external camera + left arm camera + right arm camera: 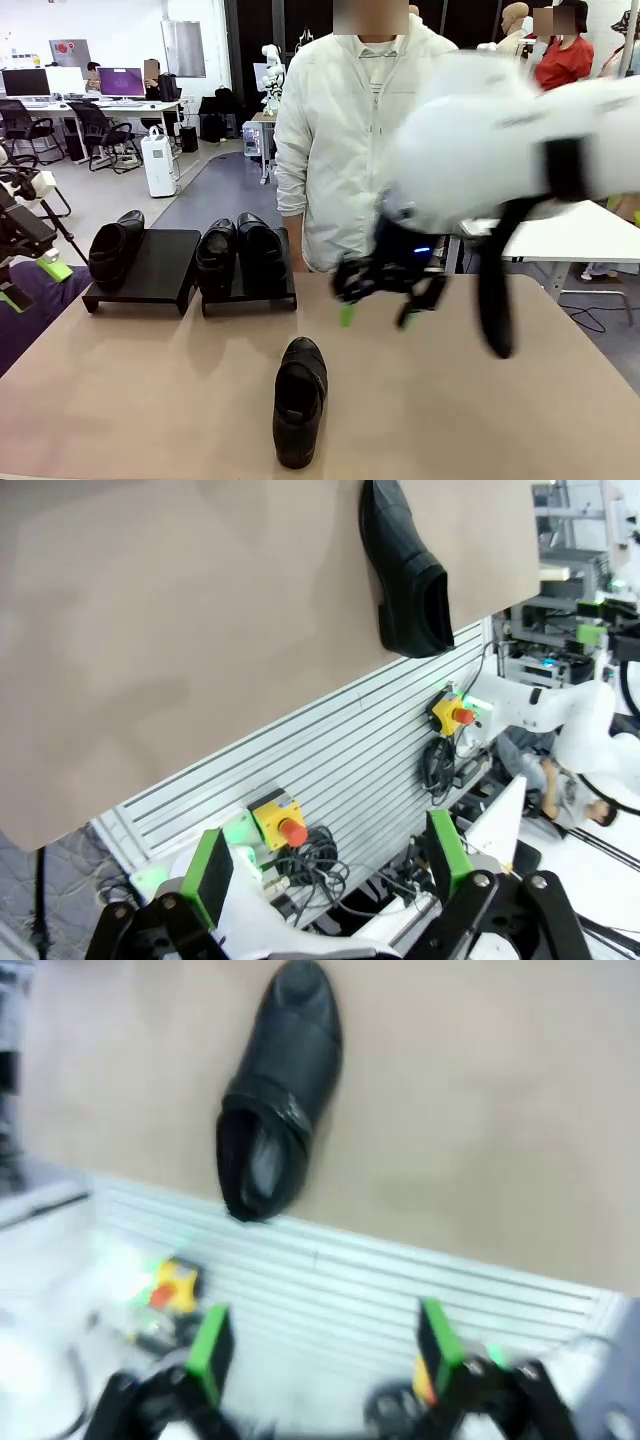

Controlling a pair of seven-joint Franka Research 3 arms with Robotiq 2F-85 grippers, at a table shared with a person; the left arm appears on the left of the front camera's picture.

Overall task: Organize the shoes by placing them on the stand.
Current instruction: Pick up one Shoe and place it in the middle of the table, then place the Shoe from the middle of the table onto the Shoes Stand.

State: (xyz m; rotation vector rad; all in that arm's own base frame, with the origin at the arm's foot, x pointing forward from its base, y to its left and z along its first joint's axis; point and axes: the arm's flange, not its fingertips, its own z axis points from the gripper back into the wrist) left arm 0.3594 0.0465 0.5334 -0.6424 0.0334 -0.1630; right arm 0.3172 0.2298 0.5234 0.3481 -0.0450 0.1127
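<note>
Shoes first: one glossy black leather slip-on dress shoe (300, 400) lies alone on the tan table (480, 400), near the robot-side edge, toe pointing toward the person; also seen in the left wrist view (405, 565) and right wrist view (277, 1090), heel end right at the table edge. Two more glossy black shoes (238, 255) sit side by side on the right-hand low matte-black rectangular stand platform (250, 295). A 4th black shoe (112, 250) rests on the left edge of the left-hand matching platform (150, 270); rest of that top is bare.

Right arm's black tool w/ green pads (378, 300) hangs above the table, right of the lone shoe, well apart from it; jaws spread wide, nothing between them (right wrist view (320, 1345) same). Left tool (335, 865) is off the table's left side, jaws fully apart, holding nothing.

Person in a white jacket (350, 130) stands at the far side behind the platforms.
</note>
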